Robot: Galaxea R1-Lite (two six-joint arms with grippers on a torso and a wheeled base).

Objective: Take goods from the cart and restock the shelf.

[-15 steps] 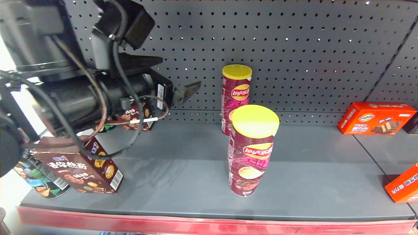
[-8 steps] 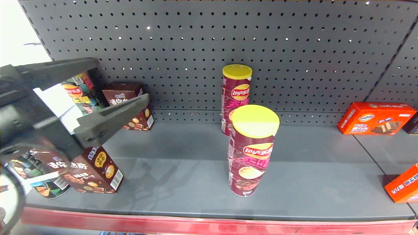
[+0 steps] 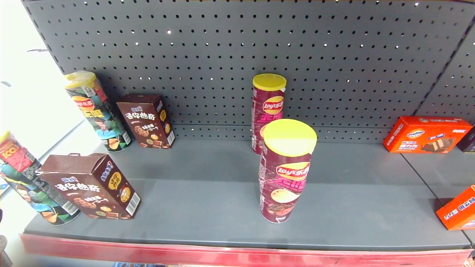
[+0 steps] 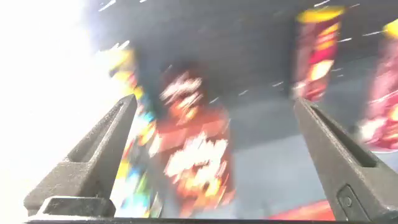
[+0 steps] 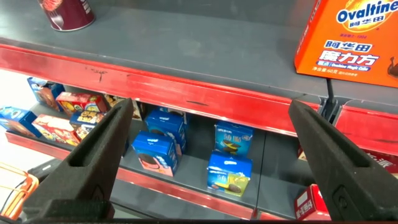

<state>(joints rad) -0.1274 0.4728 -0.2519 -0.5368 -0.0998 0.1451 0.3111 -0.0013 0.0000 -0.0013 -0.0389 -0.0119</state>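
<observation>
The shelf (image 3: 207, 200) is stretching across the head view, with a perforated back panel (image 3: 222, 55) rising behind it and a red front strip (image 3: 222, 254) running along the bottom of the frame. Just right of centre a maroon chip can (image 3: 287, 170) with a yellow lid is standing upright. A second maroon can (image 3: 268, 111) is standing upright right behind it, against the back panel.

At the lower left a brown cookie box (image 3: 92, 191) is sitting near the shelf's front edge, and a colourful can (image 3: 26, 181) is standing just beside it at the frame's left border. Further up on the left, another brown cookie box (image 3: 146, 120) and a colourful can with a yellow lid (image 3: 97, 111) are standing side by side at the back. At the right edge an orange box (image 3: 426, 134) is lying by the back panel, and another orange box (image 3: 458, 209) is lying nearer the front.

In the left wrist view the left hand (image 4: 214, 102) is spreading its fingers wide and holding nothing. It is facing the blurred boxes and cans on the shelf.

In the right wrist view the right hand (image 5: 211, 104) is also gaping wide and gripping nothing, in front of the red strip (image 5: 186, 87). Blue packets (image 5: 154, 149) are sitting on the lower shelf beyond it.
</observation>
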